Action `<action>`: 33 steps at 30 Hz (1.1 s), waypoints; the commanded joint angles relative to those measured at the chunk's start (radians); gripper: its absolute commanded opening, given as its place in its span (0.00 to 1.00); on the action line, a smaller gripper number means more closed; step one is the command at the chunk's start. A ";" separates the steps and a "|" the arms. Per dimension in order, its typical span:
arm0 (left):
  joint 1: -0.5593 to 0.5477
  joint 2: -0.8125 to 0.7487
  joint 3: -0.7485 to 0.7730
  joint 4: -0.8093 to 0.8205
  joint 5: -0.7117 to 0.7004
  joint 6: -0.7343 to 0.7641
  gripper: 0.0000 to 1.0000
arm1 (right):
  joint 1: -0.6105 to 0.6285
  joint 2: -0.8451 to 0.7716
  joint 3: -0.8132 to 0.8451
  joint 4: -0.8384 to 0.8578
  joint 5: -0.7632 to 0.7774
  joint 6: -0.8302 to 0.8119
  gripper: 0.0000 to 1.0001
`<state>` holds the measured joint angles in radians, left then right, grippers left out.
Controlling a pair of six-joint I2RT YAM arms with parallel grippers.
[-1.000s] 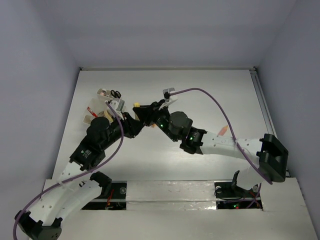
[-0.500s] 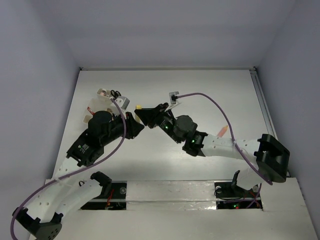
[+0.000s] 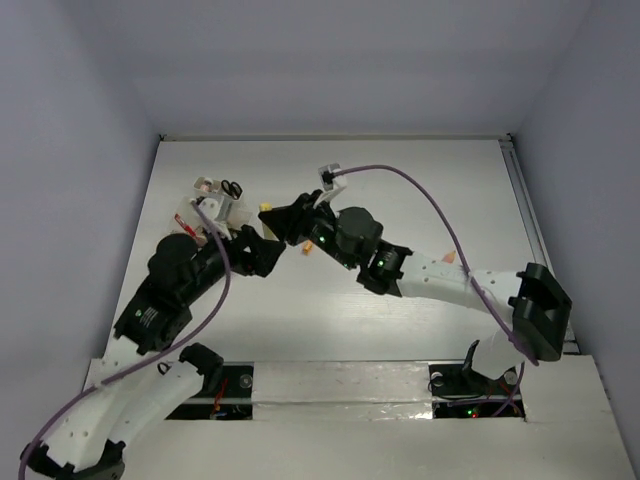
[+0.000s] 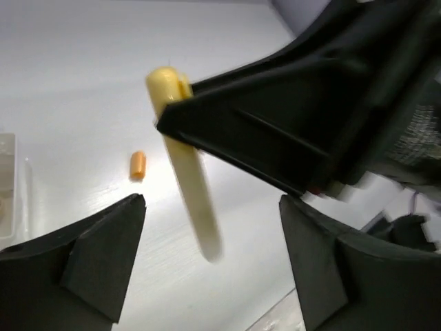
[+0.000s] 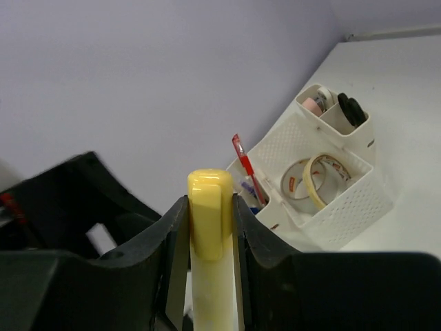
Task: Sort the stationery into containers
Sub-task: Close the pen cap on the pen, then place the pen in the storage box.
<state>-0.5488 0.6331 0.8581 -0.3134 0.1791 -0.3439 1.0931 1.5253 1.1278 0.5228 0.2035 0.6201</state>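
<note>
My right gripper (image 5: pixel 210 207) is shut on a yellow pen (image 5: pixel 210 238), clamping it by its cap. In the left wrist view that pen (image 4: pixel 187 181) hangs tilted from the right gripper's black fingers (image 4: pixel 275 131), and its lower end sits between my left gripper's (image 4: pixel 213 265) open jaws without touching them. From above, the two grippers (image 3: pixel 262 248) (image 3: pixel 280 216) meet beside the whitish compartment box (image 3: pixel 205 203). The box (image 5: pixel 344 196) holds tape rolls (image 5: pixel 311 178), a red pen (image 5: pixel 242 164) and black-handled scissors (image 5: pixel 351 107).
A small orange bit (image 4: pixel 138 165) lies on the white table past the pen, also seen from above (image 3: pixel 308 250). Another orange piece (image 3: pixel 447 258) lies by the right forearm. Purple cables loop over both arms. Grey walls enclose the table.
My left gripper has gone from shut to open and drawn back slightly toward the near left. The right gripper still holds the yellow pen and has shifted a little left.
</note>
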 commanded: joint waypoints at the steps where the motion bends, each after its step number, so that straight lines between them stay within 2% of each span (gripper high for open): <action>1: 0.010 -0.124 0.013 0.131 -0.070 -0.004 0.80 | -0.028 0.094 0.122 -0.194 -0.118 -0.086 0.00; 4: 0.010 -0.214 0.035 0.027 -0.122 0.006 0.99 | -0.053 0.148 0.257 -0.208 -0.124 -0.111 0.00; 8: 0.010 -0.298 0.078 -0.042 -0.144 0.006 0.99 | -0.075 0.277 0.398 -0.205 -0.154 -0.118 0.00; 11: 0.010 -0.343 0.128 -0.017 -0.174 0.003 0.99 | -0.075 0.355 0.512 -0.193 -0.196 -0.125 0.00; 14: 0.010 -0.369 0.145 0.046 -0.245 0.029 0.99 | -0.075 0.485 0.663 -0.190 -0.317 -0.146 0.00; 18: 0.010 -0.326 0.144 0.088 -0.306 0.091 0.99 | -0.075 0.656 0.867 -0.153 -0.459 -0.183 0.00; 19: 0.010 -0.316 0.139 0.100 -0.306 0.097 0.99 | -0.075 0.740 0.930 -0.183 -0.490 -0.194 0.00; 20: 0.010 -0.297 0.127 0.131 -0.303 0.111 0.99 | -0.075 0.783 1.067 -0.199 -0.525 -0.213 0.00; 21: 0.010 -0.276 0.104 0.190 -0.299 0.130 0.99 | -0.064 0.955 1.348 -0.281 -0.605 -0.258 0.00; 22: 0.010 -0.271 0.104 0.204 -0.299 0.135 0.99 | -0.064 0.995 1.351 -0.282 -0.605 -0.258 0.00; 23: 0.010 -0.268 0.098 0.214 -0.299 0.141 0.99 | -0.064 1.027 1.457 -0.287 -0.618 -0.264 0.00; 25: 0.010 -0.259 0.087 0.247 -0.294 0.149 0.99 | -0.064 1.067 1.491 -0.239 -0.656 -0.257 0.00; 28: 0.010 -0.247 0.075 0.273 -0.270 0.154 0.99 | -0.044 1.061 1.442 -0.135 -0.658 -0.263 0.00; 33: 0.065 -0.246 0.049 0.296 -0.198 0.155 0.99 | -0.035 1.121 1.497 -0.067 -0.653 -0.254 0.00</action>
<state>-0.5121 0.3801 0.9180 -0.1131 -0.0708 -0.2066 1.0397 2.6194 2.5473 0.3099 -0.4122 0.3763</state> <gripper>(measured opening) 0.989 0.312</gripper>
